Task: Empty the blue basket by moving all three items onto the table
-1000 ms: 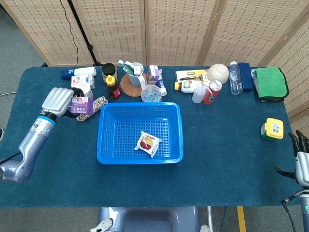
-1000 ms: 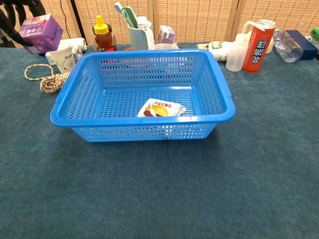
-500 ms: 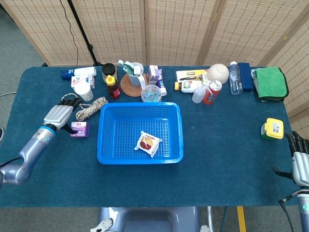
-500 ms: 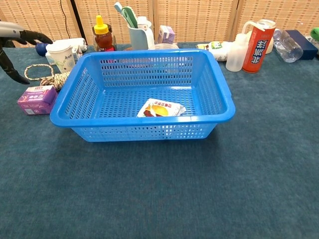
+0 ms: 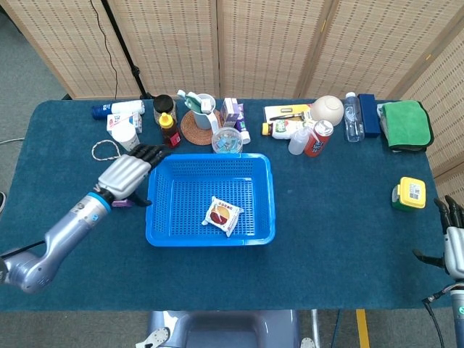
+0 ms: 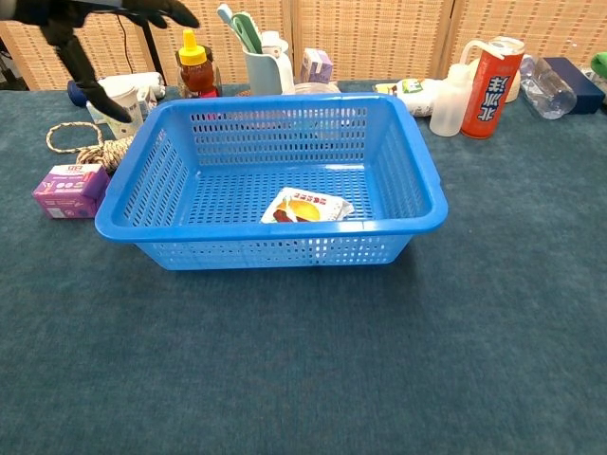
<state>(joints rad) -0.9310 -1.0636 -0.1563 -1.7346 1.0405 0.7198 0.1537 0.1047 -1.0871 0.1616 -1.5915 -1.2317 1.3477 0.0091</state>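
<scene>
The blue basket [image 5: 210, 199] [image 6: 275, 180] stands mid-table with one snack packet [image 5: 222, 215] [image 6: 305, 207] lying flat on its floor. A purple box [image 6: 69, 190] lies on the cloth just left of the basket; in the head view my left hand hides most of it. My left hand [image 5: 127, 175] [image 6: 90, 28] hovers above the basket's left rim with fingers spread and nothing in them. My right hand [image 5: 453, 246] shows at the far right table edge, fingers apart and empty; the chest view does not show it.
A coiled rope [image 6: 90, 152] and a paper cup [image 5: 125, 135] lie left of the basket. Bottles, a mug with tools [image 6: 261, 57] and boxes line the back edge. A yellow box [image 5: 410, 193] and a green cloth [image 5: 406, 123] are at right.
My left hand set the purple box down on the table left of the basket, let go, then moved right and up toward the basket's left rim. The right hand barely moved.
</scene>
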